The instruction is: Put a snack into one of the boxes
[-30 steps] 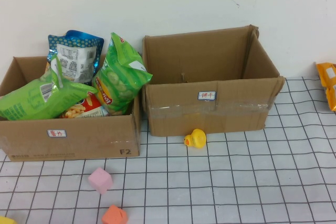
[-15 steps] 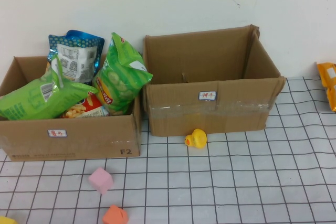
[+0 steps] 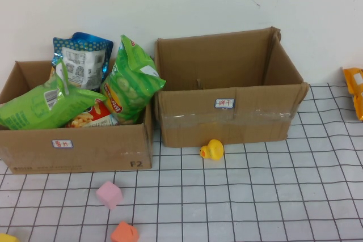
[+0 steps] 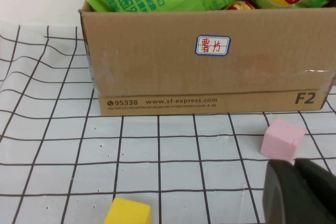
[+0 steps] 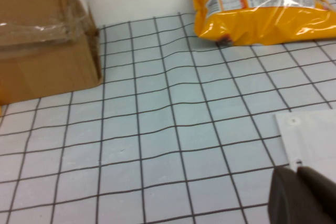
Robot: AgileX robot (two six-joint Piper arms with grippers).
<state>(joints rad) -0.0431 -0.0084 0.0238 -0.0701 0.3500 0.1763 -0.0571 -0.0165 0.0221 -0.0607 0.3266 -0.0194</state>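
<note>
beyond right hand (image 5: 303, 199), orange snack (image 5: 262, 8)

Light is bright, even and diffuse, with no hard shadows. A soft shadow lies under the left box (image 4: 210, 66) ahead of the left gripper (image 4: 300, 192), whose dark tip is blurred at close range. Tape on the right box (image 5: 44, 35) shows mild glare. The orange snack bag (image 5: 262, 6), far beyond the right gripper (image 5: 303, 195), carries shiny highlights. That gripper's tip is also out of focus.
</note>
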